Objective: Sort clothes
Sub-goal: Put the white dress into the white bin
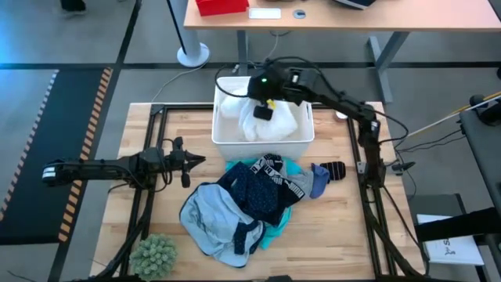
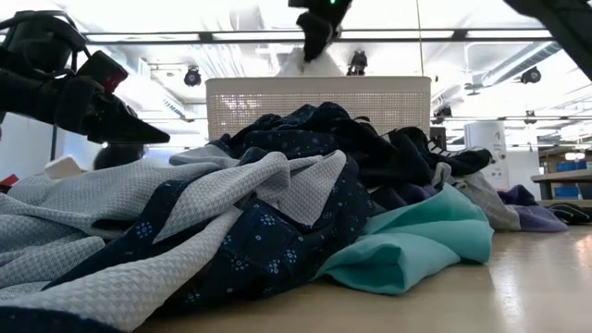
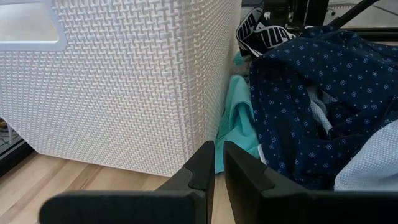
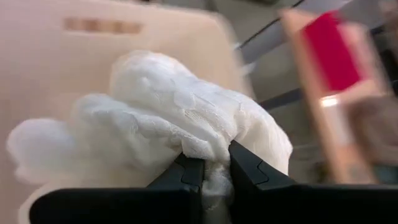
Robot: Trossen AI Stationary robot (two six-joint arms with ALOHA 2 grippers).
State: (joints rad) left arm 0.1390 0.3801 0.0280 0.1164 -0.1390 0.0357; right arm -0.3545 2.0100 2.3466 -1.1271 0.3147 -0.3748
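Note:
My right gripper (image 1: 264, 112) hangs over the white slotted basket (image 1: 227, 142) at the table's far middle, shut on a white garment (image 1: 270, 124). The low view shows that garment (image 2: 310, 63) drawn up above the basket's rim. The other clothes lie in a pile (image 1: 250, 200) on the table just in front of the basket: light blue, navy patterned, turquoise, and black with a lettered waistband. A dark striped sock (image 1: 335, 171) lies at the pile's right. At the table's left my left gripper (image 3: 217, 163) is shut on nothing, pointing at the basket's near corner. My right gripper pinches a bunched fold of the white garment (image 4: 208, 152) between its two fingers, coming from above and slanting down. The cloth bulges out beyond the fingertips. It hangs below the gripper, and its lower part reaches down inside the basket (image 2: 277, 102).
A fuzzy green ball (image 1: 154, 254) sits at the table's near left corner. Black frame rails (image 1: 149, 157) run along the table's sides. Bare wood shows at the near right (image 1: 337, 243). A desk with a red box (image 1: 221, 6) stands beyond the far edge.

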